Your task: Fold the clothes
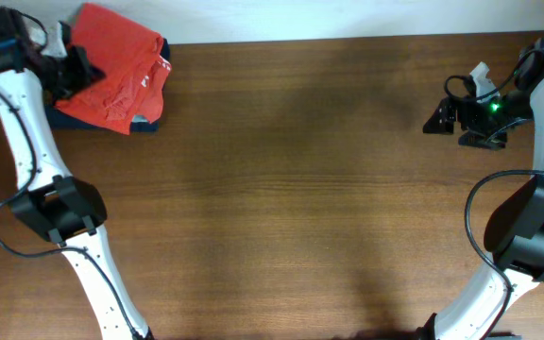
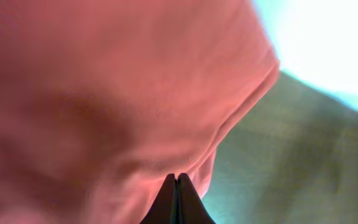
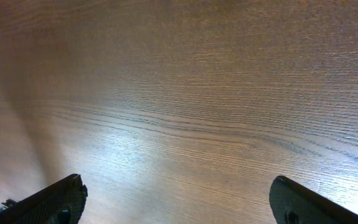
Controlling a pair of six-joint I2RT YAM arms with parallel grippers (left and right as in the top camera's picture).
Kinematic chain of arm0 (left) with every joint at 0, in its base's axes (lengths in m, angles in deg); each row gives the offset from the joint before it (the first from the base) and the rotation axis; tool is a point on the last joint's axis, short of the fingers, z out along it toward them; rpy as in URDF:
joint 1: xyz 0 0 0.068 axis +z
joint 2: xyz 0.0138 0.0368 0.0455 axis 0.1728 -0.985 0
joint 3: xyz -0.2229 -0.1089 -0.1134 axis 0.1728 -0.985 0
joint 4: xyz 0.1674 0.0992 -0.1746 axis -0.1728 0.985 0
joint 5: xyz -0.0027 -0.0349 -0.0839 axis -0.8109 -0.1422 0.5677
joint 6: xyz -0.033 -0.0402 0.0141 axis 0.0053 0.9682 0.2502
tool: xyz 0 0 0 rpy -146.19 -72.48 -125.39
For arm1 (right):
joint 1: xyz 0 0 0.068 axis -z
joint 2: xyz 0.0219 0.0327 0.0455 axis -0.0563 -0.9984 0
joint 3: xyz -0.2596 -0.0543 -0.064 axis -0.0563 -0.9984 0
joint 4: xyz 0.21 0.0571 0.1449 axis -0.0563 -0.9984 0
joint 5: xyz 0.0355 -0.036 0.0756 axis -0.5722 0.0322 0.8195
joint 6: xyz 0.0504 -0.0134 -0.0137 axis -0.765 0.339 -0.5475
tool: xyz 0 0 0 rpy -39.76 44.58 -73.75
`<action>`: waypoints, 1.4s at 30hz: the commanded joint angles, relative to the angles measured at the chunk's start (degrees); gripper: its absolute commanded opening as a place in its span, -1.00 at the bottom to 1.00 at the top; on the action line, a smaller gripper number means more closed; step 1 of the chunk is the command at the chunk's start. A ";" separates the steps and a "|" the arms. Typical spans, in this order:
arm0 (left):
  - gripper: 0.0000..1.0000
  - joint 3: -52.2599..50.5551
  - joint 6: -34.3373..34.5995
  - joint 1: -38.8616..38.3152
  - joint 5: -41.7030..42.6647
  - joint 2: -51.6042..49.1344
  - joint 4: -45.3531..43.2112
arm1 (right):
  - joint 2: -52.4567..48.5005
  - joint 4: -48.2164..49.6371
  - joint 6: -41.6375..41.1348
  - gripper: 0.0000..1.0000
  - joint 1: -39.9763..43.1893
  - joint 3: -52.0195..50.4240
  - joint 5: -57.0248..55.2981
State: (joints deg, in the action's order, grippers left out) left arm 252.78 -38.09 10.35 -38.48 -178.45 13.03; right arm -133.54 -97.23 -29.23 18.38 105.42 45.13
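Observation:
The clothes (image 1: 121, 71) lie as a crumpled orange-red pile at the table's far left corner, with a bit of white lettering showing on the right side. My left gripper (image 1: 79, 68) sits at the pile's left edge. In the left wrist view the red cloth (image 2: 104, 93) fills most of the frame, and the left gripper (image 2: 177, 178) is shut with a fold of the cloth beyond its tips. My right gripper (image 1: 439, 121) hovers at the far right over bare wood. It (image 3: 177, 182) is open wide with nothing between its fingers (image 3: 61, 200).
A dark navy item (image 1: 145, 123) peeks out from under the red pile. The wooden table (image 1: 291, 189) spreads between the two arms. Its back edge (image 1: 300, 40) runs just behind the pile. Black cables loop beside both arms.

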 commanded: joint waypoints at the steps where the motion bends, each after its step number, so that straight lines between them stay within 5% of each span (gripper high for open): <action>1: -0.91 5.05 3.82 3.48 -0.24 4.92 -1.62 | 1.14 0.00 0.22 0.97 0.22 0.68 -0.15; 19: -0.92 -18.16 4.68 6.16 -7.80 4.83 -13.05 | 1.14 0.00 0.22 0.97 0.22 0.68 -0.15; 37: -0.98 -16.46 4.87 -0.07 -5.66 18.99 -13.09 | 1.14 0.00 0.22 0.97 0.22 0.68 -0.15; 40: -0.53 -16.46 4.85 -2.80 -8.11 21.53 -13.22 | 1.14 0.00 0.22 0.97 0.22 0.68 -0.15; 41: -0.21 -16.46 4.85 -3.67 -8.66 21.81 -13.29 | 1.14 0.00 0.22 0.97 0.22 0.68 -0.15; 42: 0.57 -16.46 4.83 -4.83 -8.79 21.92 -13.25 | 1.14 0.00 0.22 0.97 0.22 0.68 -0.15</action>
State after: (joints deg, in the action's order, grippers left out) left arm 235.38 -33.40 8.07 -45.63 -159.53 -0.24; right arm -133.54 -97.25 -29.26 18.40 105.40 45.13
